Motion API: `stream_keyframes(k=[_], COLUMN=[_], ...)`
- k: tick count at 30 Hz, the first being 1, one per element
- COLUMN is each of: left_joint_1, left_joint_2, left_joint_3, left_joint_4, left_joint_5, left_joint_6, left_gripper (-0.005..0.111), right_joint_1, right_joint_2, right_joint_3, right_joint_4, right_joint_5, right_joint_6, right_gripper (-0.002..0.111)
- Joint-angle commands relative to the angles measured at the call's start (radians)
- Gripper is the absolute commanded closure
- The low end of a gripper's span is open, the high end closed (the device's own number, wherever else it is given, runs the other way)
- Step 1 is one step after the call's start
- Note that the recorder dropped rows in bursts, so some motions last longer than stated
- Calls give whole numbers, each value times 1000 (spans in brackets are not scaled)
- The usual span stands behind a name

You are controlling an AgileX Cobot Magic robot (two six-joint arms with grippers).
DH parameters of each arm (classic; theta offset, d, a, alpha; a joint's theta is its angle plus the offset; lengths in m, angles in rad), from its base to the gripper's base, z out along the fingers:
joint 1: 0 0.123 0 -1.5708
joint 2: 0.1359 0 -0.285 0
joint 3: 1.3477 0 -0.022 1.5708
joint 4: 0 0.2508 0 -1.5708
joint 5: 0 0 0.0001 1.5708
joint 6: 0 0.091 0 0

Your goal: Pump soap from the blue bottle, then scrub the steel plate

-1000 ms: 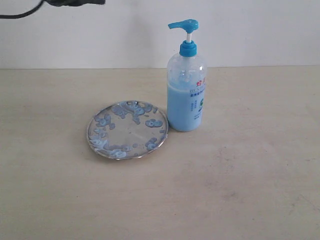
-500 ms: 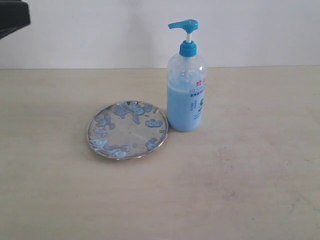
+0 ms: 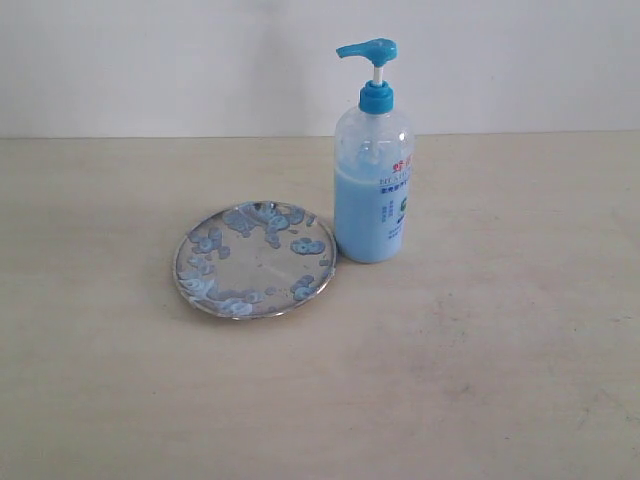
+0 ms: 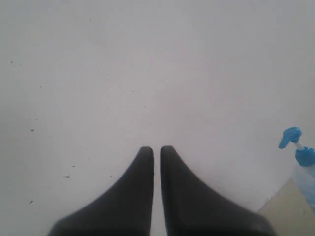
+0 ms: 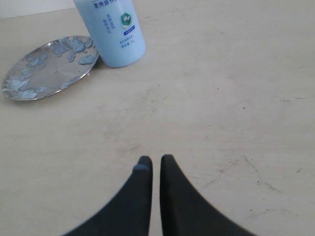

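Note:
The blue bottle point(image 3: 372, 160) stands upright on the table, its pump head point(image 3: 366, 49) pointing left. Just left of it and touching its base lies the steel plate point(image 3: 255, 259), speckled with bluish soap blobs point(image 3: 241, 222). Neither gripper shows in the exterior view. My left gripper point(image 4: 156, 149) is shut and empty, facing a white wall, with the bottle's pump point(image 4: 291, 137) at the view's edge. My right gripper point(image 5: 155, 160) is shut and empty, low over the table, well short of the bottle point(image 5: 114, 32) and plate point(image 5: 47, 66). A bluish smear sits on one right fingertip point(image 5: 141, 167).
A beige table point(image 3: 480, 360) with faint scuffs spreads around the objects. A white wall point(image 3: 200, 60) backs the table's far edge.
A dark arm part at the exterior view's upper left slid leftward and has left the picture. The bottle and plate have not moved.

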Motion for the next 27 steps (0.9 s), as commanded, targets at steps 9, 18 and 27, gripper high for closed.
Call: stream_keyframes(k=[9, 18, 27], left_joint_1=[229, 379, 563], left_joint_2=[-33, -270, -535], left_joint_3=[394, 625, 625], left_joint_4=[893, 758, 675], left_joint_5=[-32, 56, 372], left_joint_6=[-1568, -1400, -1272], left_gripper=[103, 103, 103], right_joint_1=[-2, -2, -2], right_joint_2=[-4, -4, -4], right_joint_3=[-1, -1, -1], right_joint_4=[0, 0, 0], right_joint_5=[1, 1, 1], right_joint_6=[-3, -3, -3], right_gripper=[107, 107, 107])
